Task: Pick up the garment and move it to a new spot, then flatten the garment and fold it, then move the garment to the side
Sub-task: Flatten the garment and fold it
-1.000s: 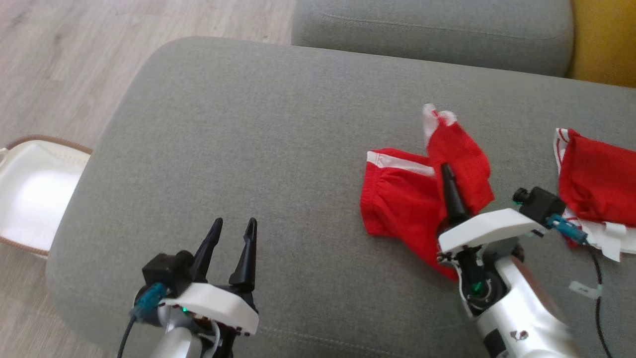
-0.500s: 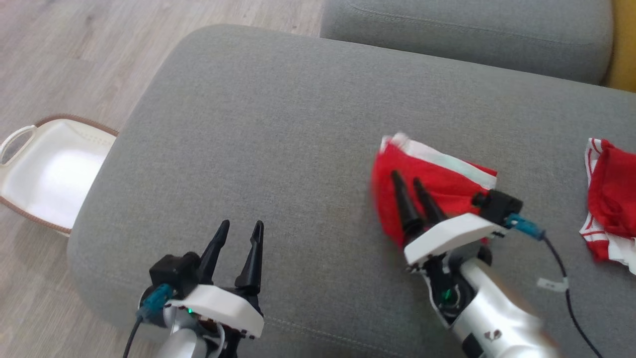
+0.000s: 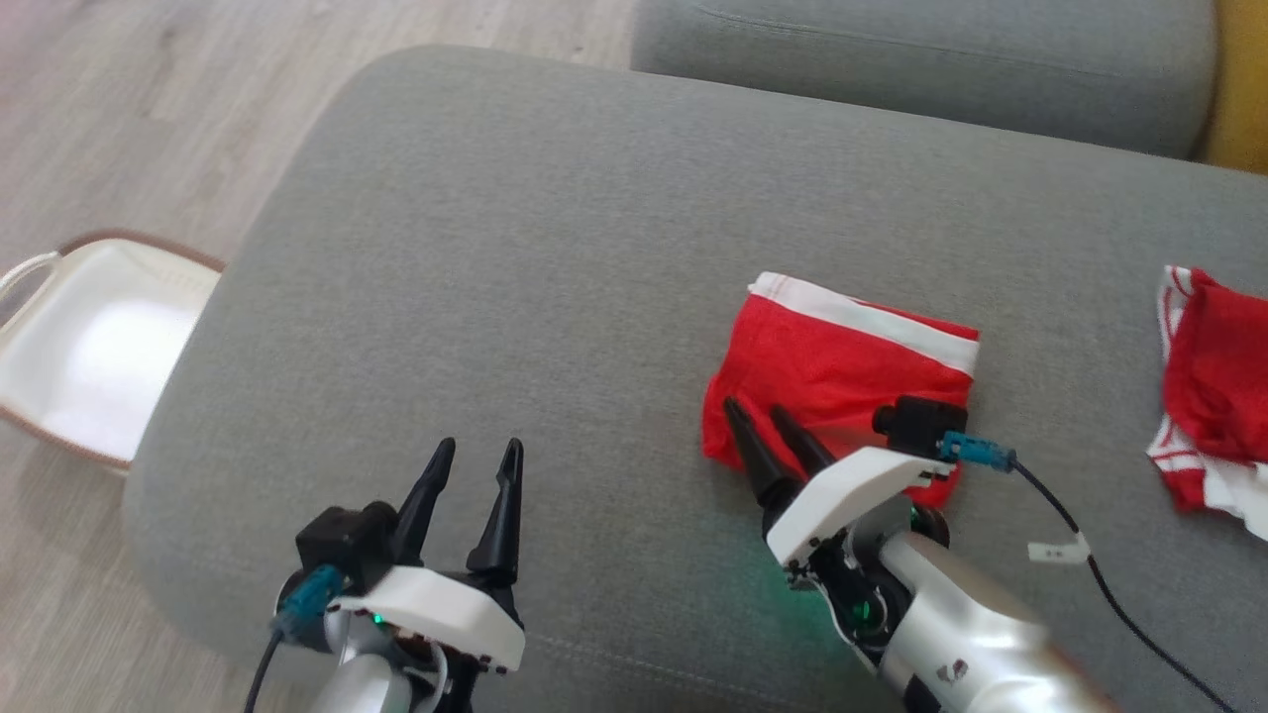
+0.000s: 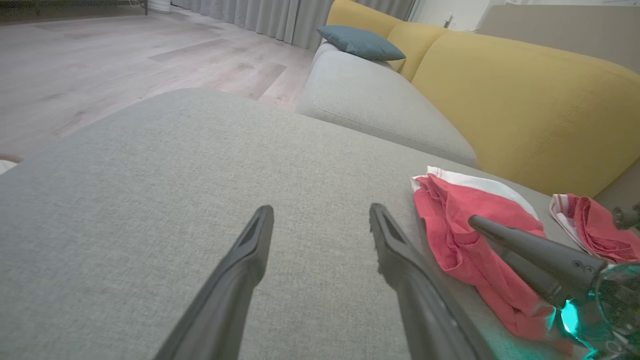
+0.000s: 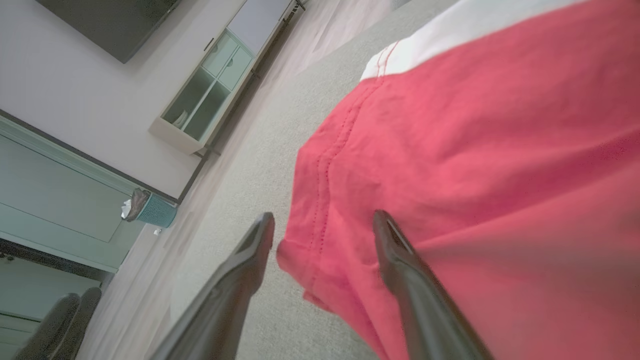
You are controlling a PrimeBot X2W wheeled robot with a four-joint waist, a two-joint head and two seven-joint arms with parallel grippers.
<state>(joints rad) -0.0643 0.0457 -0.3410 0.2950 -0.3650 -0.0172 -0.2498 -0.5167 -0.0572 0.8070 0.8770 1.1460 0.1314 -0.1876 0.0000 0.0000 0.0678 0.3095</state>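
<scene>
1. Garment (image 3: 842, 361) lies folded on the cushion (image 3: 495, 248), at 3 o'clock in the head view.
2. Right tool (image 3: 753, 416): spread, empty, over the garment's 7 o'clock corner.
3. Left tool (image 3: 480, 451): spread, empty, at 8 o'clock.

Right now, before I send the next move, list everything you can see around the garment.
folded garment: one, red with a white band, on the big cushion, right of centre
second garment: one, red and white, folded, far right of that cushion
big cushion: one, grey, under both garments
rear cushion: one, grey, behind it
sofa back: one, yellow, beyond the cushions
pillow: one, blue-green, at the rear cushion's far end
basket: one, white with brown rim, on the floor at left
bin: one, teal, by the wall
left gripper: one, dark, open over bare cushion, near left
right gripper: one, dark, open at the folded garment's near left corner
</scene>
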